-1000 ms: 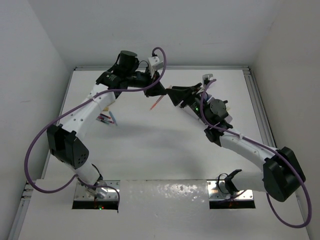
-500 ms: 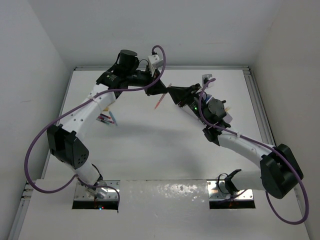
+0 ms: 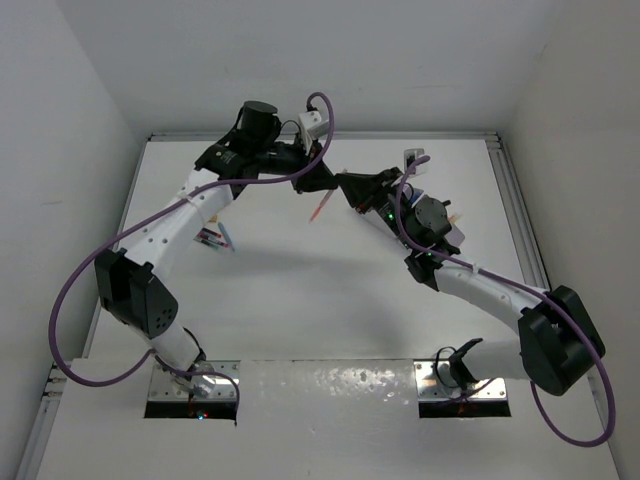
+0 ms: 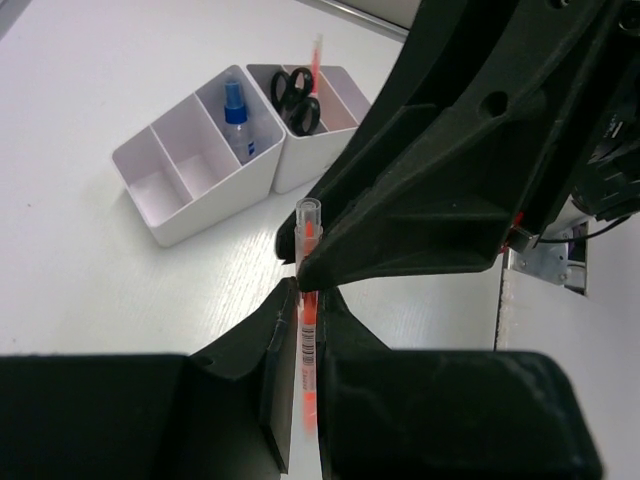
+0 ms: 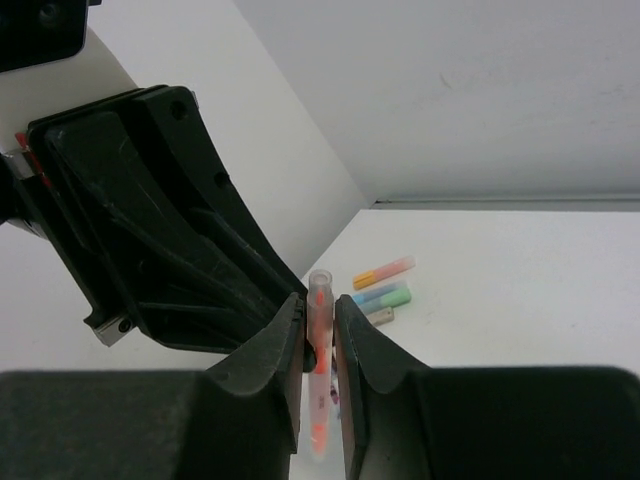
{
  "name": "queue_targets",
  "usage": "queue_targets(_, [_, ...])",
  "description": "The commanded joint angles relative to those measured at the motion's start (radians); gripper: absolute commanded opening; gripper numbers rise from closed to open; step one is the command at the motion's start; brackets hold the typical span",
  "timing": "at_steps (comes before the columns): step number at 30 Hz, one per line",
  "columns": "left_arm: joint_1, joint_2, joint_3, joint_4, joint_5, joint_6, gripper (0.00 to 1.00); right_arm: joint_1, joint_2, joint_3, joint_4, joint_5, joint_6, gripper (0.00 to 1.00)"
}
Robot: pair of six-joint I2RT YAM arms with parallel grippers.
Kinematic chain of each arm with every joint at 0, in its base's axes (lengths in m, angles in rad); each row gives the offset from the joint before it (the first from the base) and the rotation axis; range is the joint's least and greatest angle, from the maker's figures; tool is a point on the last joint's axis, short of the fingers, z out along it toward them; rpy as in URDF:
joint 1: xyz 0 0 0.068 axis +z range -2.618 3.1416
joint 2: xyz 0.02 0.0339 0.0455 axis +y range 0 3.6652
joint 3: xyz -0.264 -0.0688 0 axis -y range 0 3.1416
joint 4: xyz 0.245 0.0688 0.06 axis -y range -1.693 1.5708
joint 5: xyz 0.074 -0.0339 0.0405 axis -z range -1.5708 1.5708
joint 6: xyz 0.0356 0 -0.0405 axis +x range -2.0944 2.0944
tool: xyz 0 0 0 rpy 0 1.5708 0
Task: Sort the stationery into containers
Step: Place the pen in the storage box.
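Since a second ago the right tool [image 3: 343, 184] has stayed beside the left tool [image 3: 316, 181]. Its jaws have narrowed about the red pen [image 3: 318, 208], which hangs tilted above the counter [image 3: 300, 300]. The left tool is clamped tight on the pen. The right wrist view has the right fingers [image 5: 270, 360] hugging the pen's capped end; whether they press it yet I cannot tell. The left wrist view shows the organiser [image 4: 200, 215], with scissors [image 4: 297, 98] and a blue-capped piece [image 4: 236, 112] inside. The right wrist view shows the highlighters [image 5: 385, 285] clearly, lying on the counter. Both arms reach forward, wrists turned inward, tips meeting.
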Motion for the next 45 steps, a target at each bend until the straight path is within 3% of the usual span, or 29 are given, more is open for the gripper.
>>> queue_targets(1, [-0.029,-0.039,-0.004,0.037,0.043,0.007,0.00,0.009,-0.005,0.010,0.051,-0.020,-0.009,0.18])
queue_targets(4, [-0.033,-0.039,-0.008,0.031,0.040,0.013,0.00,0.007,0.004,0.019,0.051,-0.026,-0.009,0.01])
queue_targets(12, [-0.032,-0.044,-0.019,0.045,0.028,-0.002,0.00,0.009,-0.008,0.010,0.053,-0.028,-0.020,0.00])
queue_targets(17, [-0.027,-0.039,-0.045,0.067,0.006,-0.039,0.55,-0.005,-0.032,-0.010,0.030,0.000,-0.023,0.00])
queue_targets(18, [-0.021,-0.039,-0.057,0.080,0.003,-0.057,0.82,-0.014,-0.037,-0.018,0.024,0.009,-0.018,0.00])
queue_targets(20, [-0.012,-0.041,-0.062,0.083,0.009,-0.066,0.98,-0.025,-0.048,-0.029,0.013,0.029,-0.020,0.00])
queue_targets(26, [0.029,-0.062,-0.082,0.038,-0.009,-0.048,1.00,-0.098,-0.153,-0.072,-0.094,0.138,-0.061,0.00])
queue_targets(30, [0.074,-0.088,-0.096,-0.023,-0.079,-0.040,1.00,-0.135,-0.276,-0.089,-0.306,0.334,-0.182,0.00])
queue_targets(32, [0.114,-0.100,-0.119,-0.057,-0.156,-0.051,1.00,-0.160,-0.360,-0.108,-0.402,0.507,-0.268,0.00])
queue_targets(35, [0.184,-0.148,-0.183,-0.067,-0.242,-0.089,1.00,-0.202,-0.457,-0.156,-0.467,0.656,-0.357,0.00])
queue_targets(41, [0.324,-0.220,-0.315,-0.054,-0.271,-0.109,1.00,-0.290,-0.543,-0.205,-0.521,0.750,-0.417,0.00])
queue_targets(45, [0.404,-0.240,-0.395,-0.029,-0.366,-0.140,1.00,-0.341,-0.514,-0.271,-0.406,0.744,-0.385,0.00])
